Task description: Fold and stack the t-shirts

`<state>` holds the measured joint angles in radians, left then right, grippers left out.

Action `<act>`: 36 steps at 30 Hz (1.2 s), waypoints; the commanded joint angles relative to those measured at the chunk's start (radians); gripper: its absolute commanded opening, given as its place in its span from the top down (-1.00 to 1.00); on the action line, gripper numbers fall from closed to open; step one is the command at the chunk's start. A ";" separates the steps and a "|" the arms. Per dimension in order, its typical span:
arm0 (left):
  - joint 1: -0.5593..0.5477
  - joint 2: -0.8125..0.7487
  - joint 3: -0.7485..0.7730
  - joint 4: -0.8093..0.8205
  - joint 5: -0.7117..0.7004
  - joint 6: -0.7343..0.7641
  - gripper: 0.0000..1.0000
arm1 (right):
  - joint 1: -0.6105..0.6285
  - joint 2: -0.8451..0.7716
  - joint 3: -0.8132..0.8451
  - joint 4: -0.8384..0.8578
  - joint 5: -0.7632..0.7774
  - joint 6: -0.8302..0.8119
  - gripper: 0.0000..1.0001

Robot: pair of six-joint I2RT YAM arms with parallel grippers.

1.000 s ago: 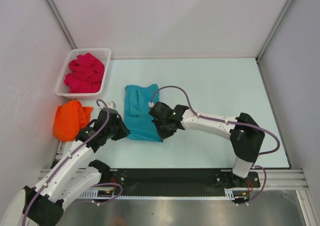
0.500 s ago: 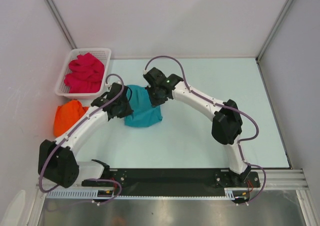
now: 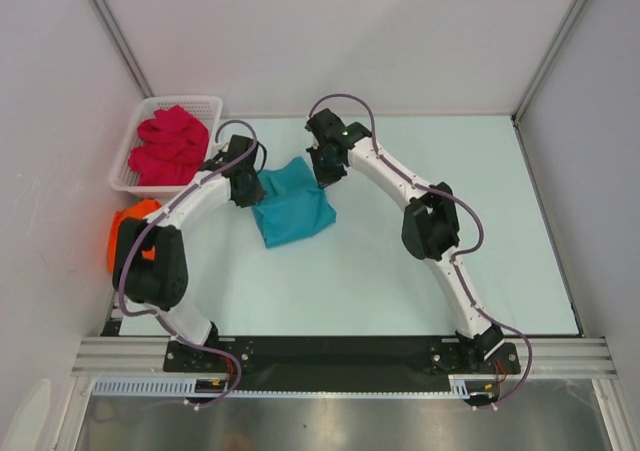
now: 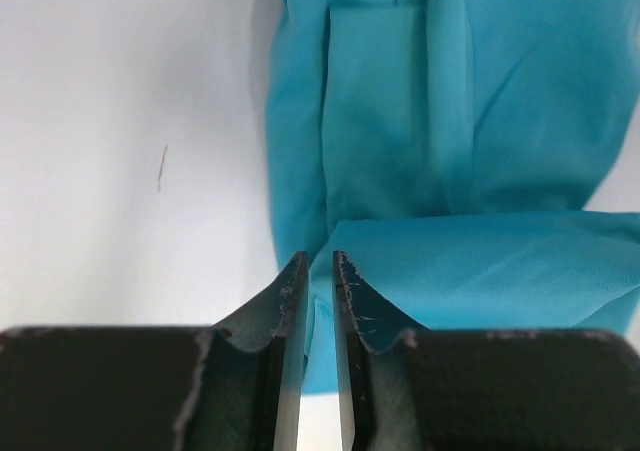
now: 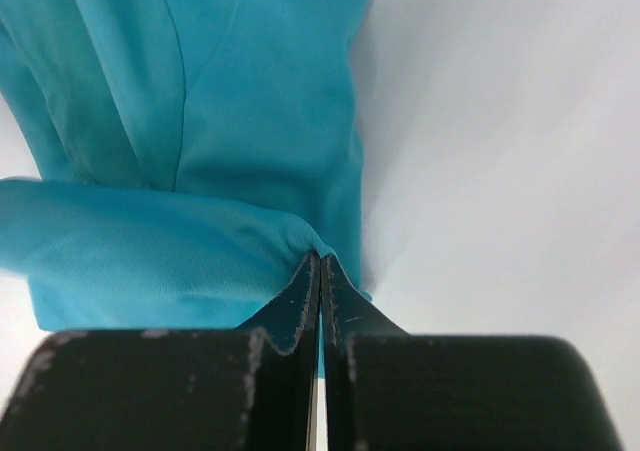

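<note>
The teal-blue t-shirt lies folded on the table between my two grippers. My left gripper is at its far left corner. In the left wrist view the left gripper has its jaws nearly together, with a thin edge of the teal shirt in the gap. My right gripper is at the far right corner. In the right wrist view the right gripper is shut on a pinch of the teal cloth. The crimson-pink t-shirt lies bunched in the basket. The orange t-shirt is partly hidden behind my left arm.
The white lattice basket stands at the far left by the wall. Grey walls close in the table on the left, the back and the right. My left arm's elbow sits over the orange shirt at the left edge.
Both grippers have carried the near edge of the teal shirt toward the far side, folding it over itself. Both arms are now stretched much farther out.
</note>
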<state>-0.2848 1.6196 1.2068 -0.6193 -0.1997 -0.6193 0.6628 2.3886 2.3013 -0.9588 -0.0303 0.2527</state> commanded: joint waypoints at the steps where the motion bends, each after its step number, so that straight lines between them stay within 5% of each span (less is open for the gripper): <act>1: 0.042 0.071 0.112 0.020 -0.014 0.029 0.60 | -0.031 0.072 0.225 -0.060 -0.042 -0.036 1.00; 10: 0.061 0.160 0.203 0.015 0.023 0.024 0.60 | -0.051 0.050 0.257 0.012 -0.094 -0.033 1.00; 20: 0.059 0.132 0.106 0.076 0.072 0.024 0.58 | -0.031 0.017 0.204 0.018 -0.094 -0.050 1.00; 21: 0.061 0.131 0.088 0.096 0.095 0.029 0.50 | -0.029 0.012 0.199 0.019 -0.092 -0.053 1.00; 23: 0.059 0.134 0.076 0.107 0.120 0.032 -0.10 | -0.022 0.004 0.185 0.015 -0.091 -0.053 1.00; 26: 0.056 0.122 0.043 0.135 0.140 0.035 -0.73 | -0.014 -0.006 0.172 0.009 -0.080 -0.062 1.00; 29: 0.055 0.106 0.019 0.148 0.129 0.033 -0.89 | -0.012 -0.011 0.164 0.003 -0.071 -0.064 1.00; 36: 0.055 0.120 -0.027 0.210 0.140 0.010 -0.87 | -0.003 -0.017 0.164 -0.006 -0.057 -0.064 1.00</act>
<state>-0.2287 1.7721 1.1969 -0.4797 -0.0799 -0.5945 0.6518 2.4481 2.4622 -0.9607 -0.0982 0.2070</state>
